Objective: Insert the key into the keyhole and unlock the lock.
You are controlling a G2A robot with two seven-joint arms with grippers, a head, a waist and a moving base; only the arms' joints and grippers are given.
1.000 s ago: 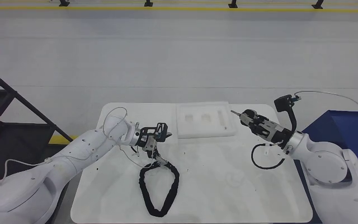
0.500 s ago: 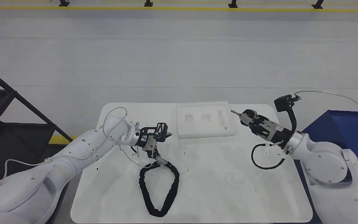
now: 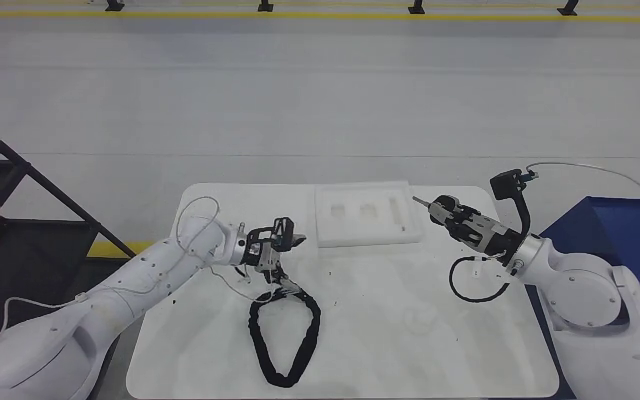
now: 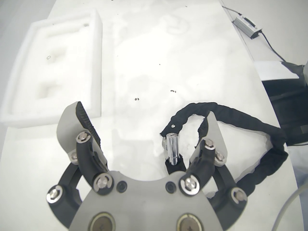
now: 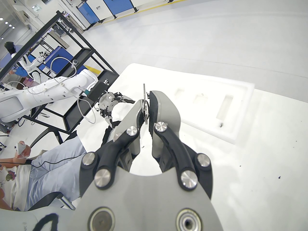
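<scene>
Left claw (image 4: 144,116) spread wide, gripping nothing. Chrome lock cylinder (image 4: 172,149) on black fabric-sleeved chain (image 4: 252,123) lies below my fingers, nearer one. Right claw (image 5: 147,104) clamped on thin silver key (image 5: 144,94), raised, well apart from lock. My judgement: close left squarely on cylinder, steady it for key. White foam tray (image 4: 98,49) wall just beside other finger. Bare white table (image 4: 168,49) gives room between arms.

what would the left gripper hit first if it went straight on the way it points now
Probably the bare table beyond the lock: its silver cylinder lies below the open left gripper, with the table behind it; depth is unclear.
</scene>
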